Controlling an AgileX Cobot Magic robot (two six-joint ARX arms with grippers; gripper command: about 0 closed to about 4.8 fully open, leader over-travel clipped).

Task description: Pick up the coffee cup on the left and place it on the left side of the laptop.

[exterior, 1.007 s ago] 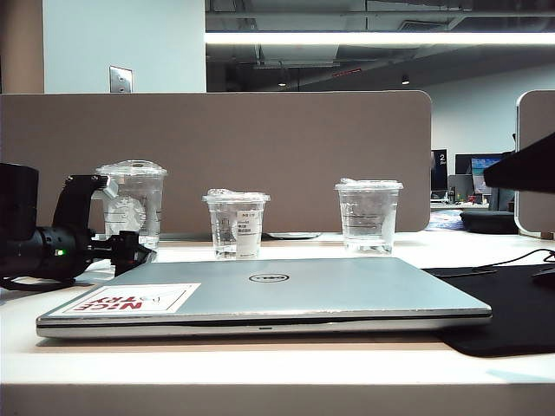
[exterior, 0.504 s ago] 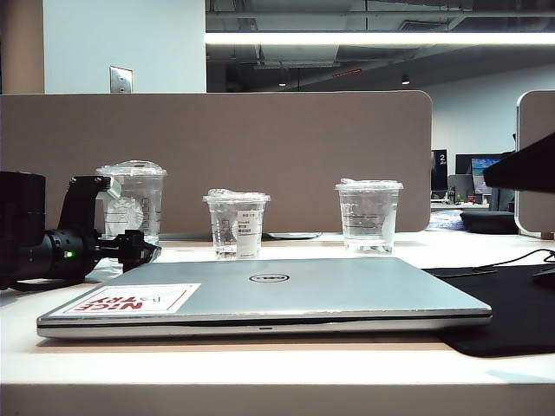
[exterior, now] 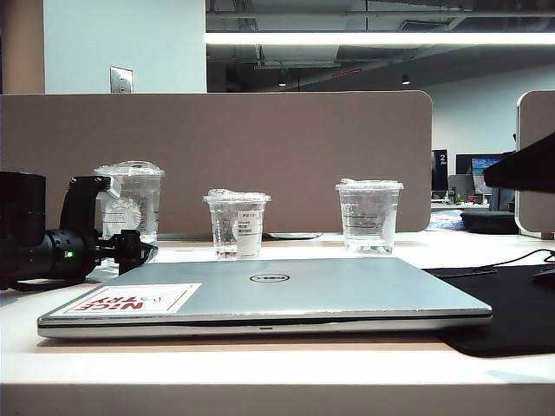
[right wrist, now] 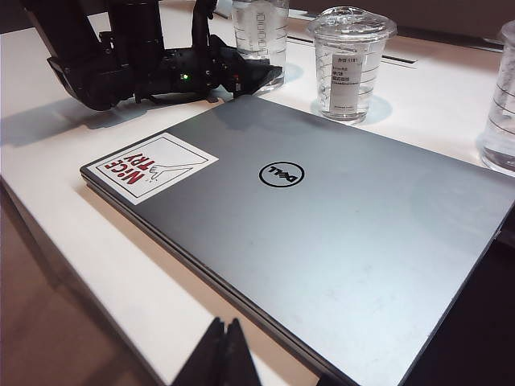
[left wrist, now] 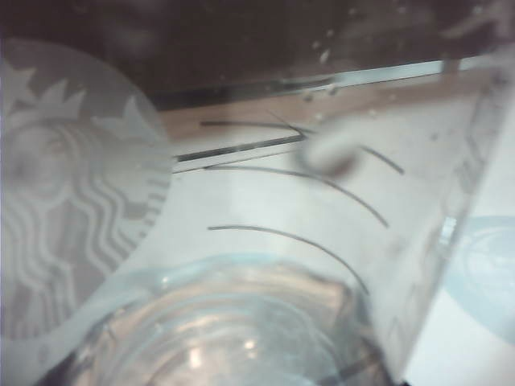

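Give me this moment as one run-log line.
left gripper: around coffee cup, grip not confirmed | cup: upright on table, behind laptop | right gripper: shut, above laptop's near edge

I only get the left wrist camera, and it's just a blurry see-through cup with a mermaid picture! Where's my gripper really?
Observer: Your left gripper is low at the base of the coffee cup, which is the leftmost cup, beyond the laptop's left corner.
Operator: Are there other cups?
Observer: Two more. A short labelled cup stands in the middle and a flat-lidded cup stands to the right.
Operator: What's the other arm doing?
Observer: The right gripper is shut and well away from the cups, on the near side of the closed laptop.
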